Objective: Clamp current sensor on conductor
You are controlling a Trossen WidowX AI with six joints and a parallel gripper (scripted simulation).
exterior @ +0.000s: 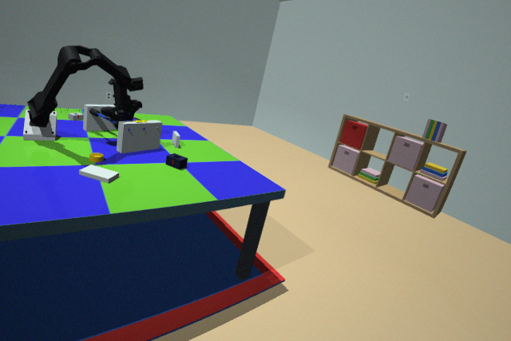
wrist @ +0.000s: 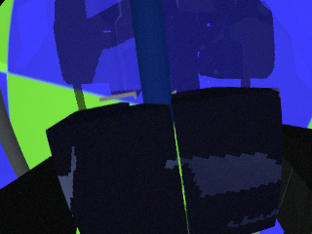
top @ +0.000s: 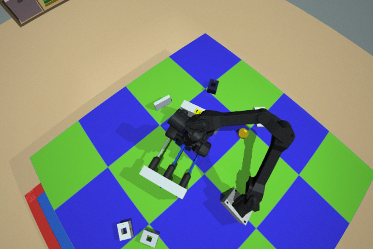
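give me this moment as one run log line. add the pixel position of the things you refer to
claw (top: 188, 146) (exterior: 124, 116): shut on dark sensor (wrist: 117, 166) | position: at middle blue rod (top: 179, 154) (wrist: 155, 54) | latch: cannot tell | release: not yet

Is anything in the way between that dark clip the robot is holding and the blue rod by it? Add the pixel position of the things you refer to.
Nothing visible is. The tool (exterior: 125, 116) is shut on the dark sensor (wrist: 112, 161), and the blue rod (wrist: 152, 54) runs right up to it. Whether that rod is the one marked LOAD, I can't tell.

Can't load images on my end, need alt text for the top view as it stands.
A black robot arm reaches over a blue-and-green checkered table, its gripper above three rods, two blue and one grey, running from a white block. Around them lie a yellow disc, a dark block with a square hole and other white pieces.
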